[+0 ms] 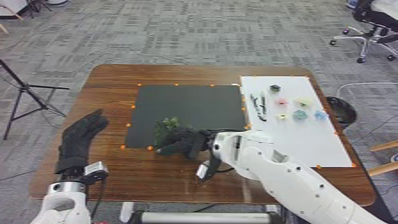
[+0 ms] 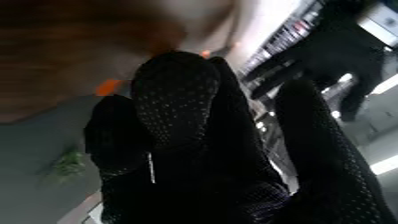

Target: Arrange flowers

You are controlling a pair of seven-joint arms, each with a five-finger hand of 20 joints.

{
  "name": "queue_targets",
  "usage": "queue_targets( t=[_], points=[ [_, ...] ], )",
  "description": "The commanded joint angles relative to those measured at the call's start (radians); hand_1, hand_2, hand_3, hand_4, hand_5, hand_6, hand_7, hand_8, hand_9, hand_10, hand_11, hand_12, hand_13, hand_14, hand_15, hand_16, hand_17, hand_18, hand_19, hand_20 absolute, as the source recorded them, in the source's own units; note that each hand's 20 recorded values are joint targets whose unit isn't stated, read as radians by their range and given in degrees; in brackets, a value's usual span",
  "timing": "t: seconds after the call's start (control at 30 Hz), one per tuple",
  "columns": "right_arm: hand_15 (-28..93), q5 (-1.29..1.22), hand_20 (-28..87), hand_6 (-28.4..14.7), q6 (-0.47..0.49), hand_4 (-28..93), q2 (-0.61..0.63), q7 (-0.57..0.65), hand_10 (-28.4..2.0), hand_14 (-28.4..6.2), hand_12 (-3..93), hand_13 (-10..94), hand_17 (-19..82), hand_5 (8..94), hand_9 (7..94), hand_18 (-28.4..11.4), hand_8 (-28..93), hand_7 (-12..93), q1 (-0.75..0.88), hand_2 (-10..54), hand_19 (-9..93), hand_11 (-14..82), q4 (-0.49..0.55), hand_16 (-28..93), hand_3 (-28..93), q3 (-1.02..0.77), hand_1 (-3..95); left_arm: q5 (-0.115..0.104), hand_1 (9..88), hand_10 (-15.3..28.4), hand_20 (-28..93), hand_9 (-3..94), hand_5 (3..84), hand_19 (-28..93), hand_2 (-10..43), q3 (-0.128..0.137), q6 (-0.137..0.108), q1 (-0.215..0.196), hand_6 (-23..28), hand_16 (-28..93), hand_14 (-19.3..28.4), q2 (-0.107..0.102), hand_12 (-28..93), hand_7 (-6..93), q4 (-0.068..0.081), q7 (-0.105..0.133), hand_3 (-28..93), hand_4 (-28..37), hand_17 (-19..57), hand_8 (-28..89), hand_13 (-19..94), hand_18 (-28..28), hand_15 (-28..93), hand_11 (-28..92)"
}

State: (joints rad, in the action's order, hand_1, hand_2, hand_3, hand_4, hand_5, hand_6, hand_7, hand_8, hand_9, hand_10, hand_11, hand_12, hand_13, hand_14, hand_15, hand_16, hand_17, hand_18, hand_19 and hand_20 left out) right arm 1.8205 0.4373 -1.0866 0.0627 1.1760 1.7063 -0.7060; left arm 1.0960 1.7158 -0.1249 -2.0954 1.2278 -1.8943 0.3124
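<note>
Brown table (image 1: pixel 178 73), 5 small flowers (image 1: pixel 299 115), right robot hand (image 1: pixel 182 141) beside greenery (image 1: pixel 166 126)

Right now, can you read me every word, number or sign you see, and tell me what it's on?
There are none I can read.
Small dark marks on the white, shiny right arm: too small to read.
Large white flat sheet: no readable words.

A lab in an office-like room — white robot arm (image 1: pixel 298 182) at a wooden table (image 1: pixel 115 90), tripod (image 1: pixel 26 88) left of it, swivel chair (image 1: pixel 380 19) beyond its far right corner, carpet (image 1: pixel 204 37) around it.
</note>
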Motion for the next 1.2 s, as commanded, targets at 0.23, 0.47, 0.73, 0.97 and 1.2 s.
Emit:
queue_targets(
  t=[0.23,0.47,0.73,0.97,1.2],
  points=[
    [55,-0.002,57,-4.7,-0.022,-10,0.057,0.059,-12.9,-5.1,7.6,89,55,56.6,56.8,-17.7,-5,6,-0.014,20.4,93,7.1,0.013,32,48,-0.041,29.3,-0.002,17.5,13.8,16,44.4,46.7,13,5.0,0.002,0.006,-0.016,3.8,2,18.0,0.007,12,10.7,-0.008,0.004,72,-28.3,2.9,-6,36,13.8,20,19],
    [55,-0.016,58,-3.6,-0.021,-11,0.064,0.066,-12.4,-5.0,8.0,90,55,57.5,58.2,-17.9,-5,8,-0.009,20.6,93,7.4,0.015,32,51,-0.046,26.8,0.000,17.6,13.7,16,44.4,46.4,13,5.0,0.005,0.006,-0.020,3.5,2,17.7,0.008,12,10.9,-0.013,0.005,72,-28.3,3.0,-6,36,13.7,19,18],
    [54,-0.118,58,-2.9,-0.013,-12,0.050,0.060,-12.2,-5.1,8.2,90,55,58.1,59.3,-18.0,-6,8,0.003,20.3,93,7.7,0.037,32,52,-0.067,25.2,0.003,17.5,13.6,16,44.3,46.2,13,4.8,-0.002,0.014,-0.010,3.5,3,17.5,0.008,12,10.9,-0.007,0.002,72,-28.3,3.0,-7,36,13.7,19,18],
    [54,-0.457,58,-2.1,-0.125,-11,0.095,0.094,-13.3,-5.8,10.6,90,55,62.9,67.0,-18.2,-5,11,0.039,12.9,93,9.6,0.204,32,57,-0.195,22.3,0.000,17.7,13.6,16,44.3,46.2,12,4.7,-0.001,0.010,-0.019,3.4,3,17.4,0.009,12,10.8,-0.011,0.004,72,-28.3,3.1,-7,36,13.7,18,18],
    [54,-0.198,55,-1.8,-0.531,-9,0.226,0.087,-13.7,-5.5,19.9,85,51,65.0,73.7,-17.2,-4,20,0.061,-1.4,93,15.4,0.328,34,59,-0.292,29.4,0.000,17.6,13.5,16,44.0,45.9,12,4.5,0.003,0.011,-0.023,3.4,3,17.3,0.008,12,10.8,-0.014,0.008,72,-28.3,3.1,-6,36,13.6,18,17]
  ],
)
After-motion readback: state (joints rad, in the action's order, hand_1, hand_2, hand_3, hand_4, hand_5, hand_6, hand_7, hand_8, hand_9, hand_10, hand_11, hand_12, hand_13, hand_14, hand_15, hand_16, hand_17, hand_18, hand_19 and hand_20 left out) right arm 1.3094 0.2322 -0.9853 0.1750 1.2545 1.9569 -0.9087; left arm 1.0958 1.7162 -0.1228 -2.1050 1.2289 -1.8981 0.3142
